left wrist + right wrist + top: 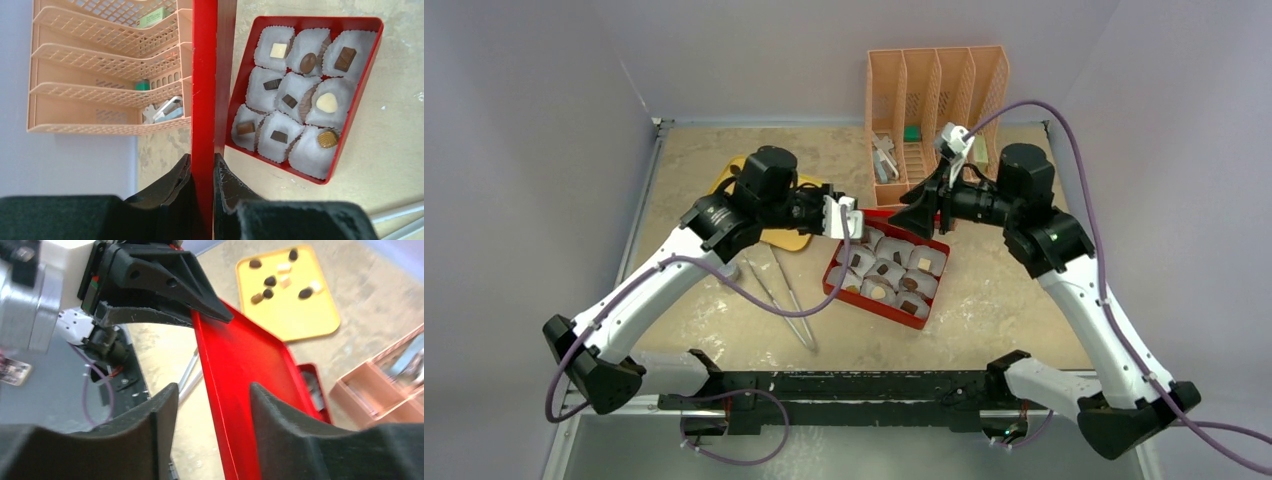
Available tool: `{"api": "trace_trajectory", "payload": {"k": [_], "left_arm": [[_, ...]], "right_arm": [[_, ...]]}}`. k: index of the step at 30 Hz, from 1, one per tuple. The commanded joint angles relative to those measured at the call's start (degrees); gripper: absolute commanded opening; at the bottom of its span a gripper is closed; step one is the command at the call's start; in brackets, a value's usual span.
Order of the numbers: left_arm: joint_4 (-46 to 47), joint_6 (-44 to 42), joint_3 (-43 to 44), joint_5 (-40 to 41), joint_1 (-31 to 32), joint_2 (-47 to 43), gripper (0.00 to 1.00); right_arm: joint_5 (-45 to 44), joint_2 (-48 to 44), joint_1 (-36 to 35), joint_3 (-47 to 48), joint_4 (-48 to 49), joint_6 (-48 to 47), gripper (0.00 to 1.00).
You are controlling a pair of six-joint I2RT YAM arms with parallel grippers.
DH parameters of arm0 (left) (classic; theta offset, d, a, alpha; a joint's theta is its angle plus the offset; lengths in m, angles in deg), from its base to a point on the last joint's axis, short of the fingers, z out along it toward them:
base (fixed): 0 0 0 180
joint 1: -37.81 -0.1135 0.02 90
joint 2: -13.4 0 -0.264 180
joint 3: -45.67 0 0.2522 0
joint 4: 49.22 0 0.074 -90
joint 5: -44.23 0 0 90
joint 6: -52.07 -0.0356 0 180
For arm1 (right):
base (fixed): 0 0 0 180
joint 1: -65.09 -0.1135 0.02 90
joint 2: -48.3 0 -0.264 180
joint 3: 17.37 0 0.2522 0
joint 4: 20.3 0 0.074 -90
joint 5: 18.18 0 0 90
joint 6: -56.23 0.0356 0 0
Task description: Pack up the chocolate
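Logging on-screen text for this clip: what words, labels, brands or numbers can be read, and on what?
No text can be read.
Small sticker, left edge of the right wrist view: print too blurred.
Green box in the peach organizer: any label too small.

left arm [654, 280] and right arm [1094, 300] rise from the near corners, elbows out, wrists turned toward each other. the left claw [202, 169] is pinched tight on the edge of a red lid [204, 75]. the right claw [214, 392] faces it, fingers spread wide with that lid between them.
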State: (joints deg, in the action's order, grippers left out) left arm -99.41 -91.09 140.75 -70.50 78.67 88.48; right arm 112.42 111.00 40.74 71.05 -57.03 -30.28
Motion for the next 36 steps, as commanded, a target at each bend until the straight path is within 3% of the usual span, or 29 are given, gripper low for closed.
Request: {"api": "trace_trajectory", "payload": {"k": [1, 6, 12, 20, 22, 26, 32, 33, 36], "left_arm": [[8.4, 8.5, -2.3, 0.5, -0.7, -7.6, 0.00], [6.4, 12.0, -6.3, 2.2, -0.7, -13.9, 0.00], [3.7, 13.7, -8.0, 2.7, -0.7, -19.9, 0.00], [2.0, 16.1, -10.2, -1.4, -0.6, -24.6, 0.00], [2.2, 16.5, -10.6, -1.5, -0.7, -25.1, 0.00], [2.9, 16.9, -10.6, -1.3, -0.6, -25.5, 0.00], [3.0, 17.0, -10.9, 1.6, -0.7, -26.1, 0.01], [3.2, 17.2, -11.1, 2.5, -0.7, -26.2, 0.07], [5.0, 18.5, -11.2, 6.6, -0.7, -27.1, 0.20]], "right_arm": [[1.4, -5.5, -0.3, -1.0, 10.3, -0.6, 0.65], [2.6, -8.8, -0.3, -2.8, 9.9, -8.8, 0.77], [0.4, -13.8, -0.3, -11.9, 16.1, -15.1, 0.79], [8.7, -14.7, -0.3, -15.4, 15.8, -17.5, 0.75], [11.2, -15.1, -0.3, -16.4, 16.7, -16.5, 0.68], [11.3, -16.3, -0.3, -18.3, 19.3, -12.7, 0.37], [6.2, -18.8, -0.3, -19.9, 21.5, -6.3, 0.04], [5.1, -18.8, -0.3, -19.6, 20.9, -5.3, 0.00], [3.8, -17.7, -0.3, -17.8, 18.4, -1.6, 0.00]]}}
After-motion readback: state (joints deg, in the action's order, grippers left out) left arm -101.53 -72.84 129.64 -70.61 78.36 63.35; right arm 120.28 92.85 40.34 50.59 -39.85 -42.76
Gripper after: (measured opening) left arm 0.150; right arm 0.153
